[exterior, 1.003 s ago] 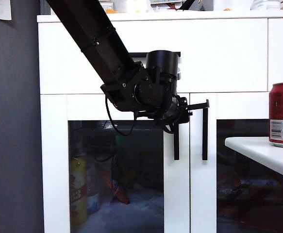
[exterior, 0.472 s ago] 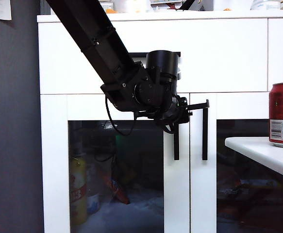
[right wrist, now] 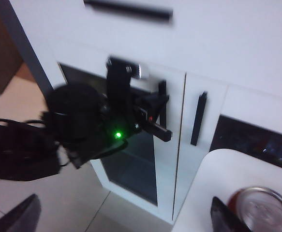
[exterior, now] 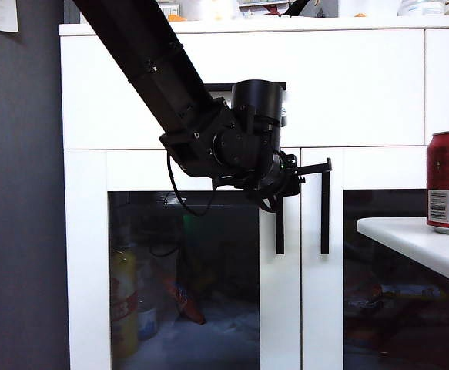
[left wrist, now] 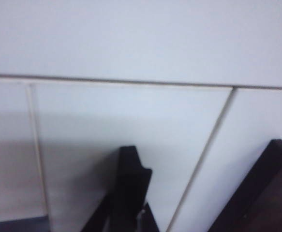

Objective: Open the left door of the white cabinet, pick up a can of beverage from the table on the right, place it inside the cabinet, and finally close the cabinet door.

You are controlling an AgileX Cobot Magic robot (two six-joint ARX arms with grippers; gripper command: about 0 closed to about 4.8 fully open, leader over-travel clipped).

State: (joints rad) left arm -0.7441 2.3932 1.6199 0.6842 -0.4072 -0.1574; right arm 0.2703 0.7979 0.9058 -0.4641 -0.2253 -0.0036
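white cabinet (exterior: 243,100) fills the exterior view: drawer fronts above, two glass-panelled doors below, both shut as you see it now. the left door (exterior: 182,262) sits flush with its neighbour; its vertical black handle (exterior: 279,223) runs down its right edge, just beside the matching handle of the right door (exterior: 325,208).

left gripper (exterior: 316,166) is at the top of that pair of handles, the arm coming down from the upper left. its jaws are closed to a narrow gap and point level, toward the right of the exterior view. the fingers cross in front of the left handle's upper end and reach as far as the right door's handle. you cannot tell from these views whether they are hooked behind the left handle or only lying across it. handle long axis is vertical, jaws lie across it: judged, the pull has to come straight out toward the camera, with the door hinged on its left.

worktop (exterior: 417,243) shows only a corner, lower right. the can of beverage (exterior: 448,181) stands upright on it, well apart from the left arm.

right gripper (right wrist: 124,215) is out of the exterior view, jaws spread wide and empty, the can of beverage (right wrist: 261,208) just beside one fingertip. this arm is plainly the nearer one for the pick.
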